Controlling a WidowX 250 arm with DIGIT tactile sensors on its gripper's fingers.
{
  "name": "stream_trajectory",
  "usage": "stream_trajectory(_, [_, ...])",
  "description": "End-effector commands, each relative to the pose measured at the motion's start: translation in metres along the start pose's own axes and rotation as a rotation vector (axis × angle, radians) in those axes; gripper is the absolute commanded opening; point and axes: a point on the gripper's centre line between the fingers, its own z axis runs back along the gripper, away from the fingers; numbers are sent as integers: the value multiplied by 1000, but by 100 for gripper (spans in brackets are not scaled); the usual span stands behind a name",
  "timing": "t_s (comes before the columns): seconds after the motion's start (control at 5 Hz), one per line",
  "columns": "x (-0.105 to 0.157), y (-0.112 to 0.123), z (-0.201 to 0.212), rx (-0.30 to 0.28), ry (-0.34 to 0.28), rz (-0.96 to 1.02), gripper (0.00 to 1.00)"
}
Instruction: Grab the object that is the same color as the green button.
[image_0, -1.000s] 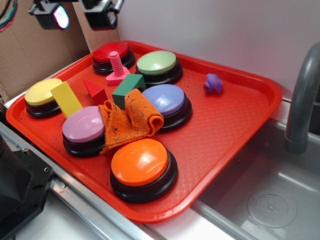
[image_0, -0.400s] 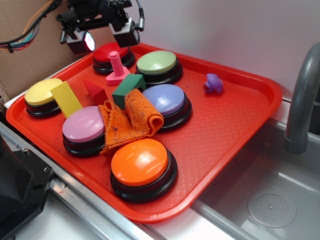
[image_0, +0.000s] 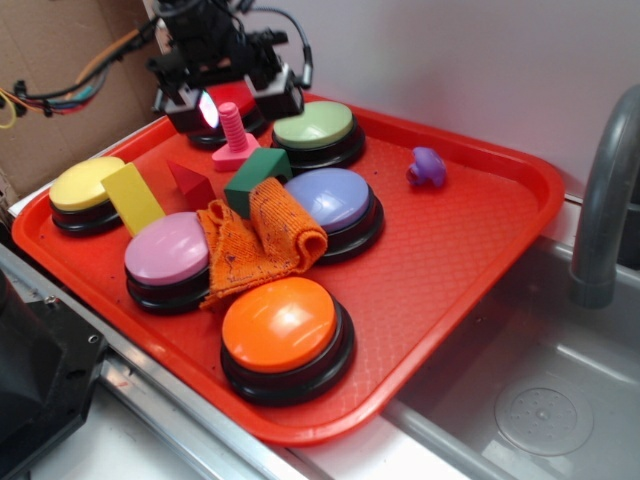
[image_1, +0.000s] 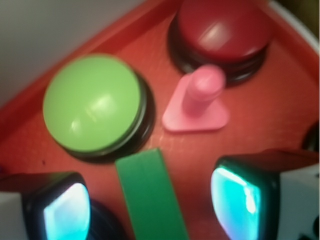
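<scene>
The small dark green block (image_0: 257, 176) sits on the red tray (image_0: 480, 250), between the pale green button (image_0: 314, 127) and an orange cloth. In the wrist view the green block (image_1: 150, 195) lies straight below, between my two spread fingers, with the green button (image_1: 92, 102) beyond it to the left. My gripper (image_0: 232, 100) is open and empty. It hangs above the pink bolt, in front of the red button, a little behind and left of the block.
A pink bolt (image_0: 233, 135) stands by the red button (image_1: 222, 30). A red triangular block (image_0: 188, 182), a yellow block (image_0: 131, 197), yellow, pink, lilac (image_0: 333, 200) and orange buttons, an orange cloth (image_0: 255, 240) and a purple toy (image_0: 427, 167) share the tray. A sink with a faucet (image_0: 600, 200) is at the right.
My gripper has come down and moved right from the upper left corner, to hang over the pink bolt near the green block. Nothing on the tray has moved.
</scene>
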Motion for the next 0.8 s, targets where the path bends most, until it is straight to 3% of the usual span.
stream_trajectory(0.0, [2,-4,-15,-14,12,-49,100])
stream_trajectory(0.6, [-5,-3,-35,-19,56,-59,100])
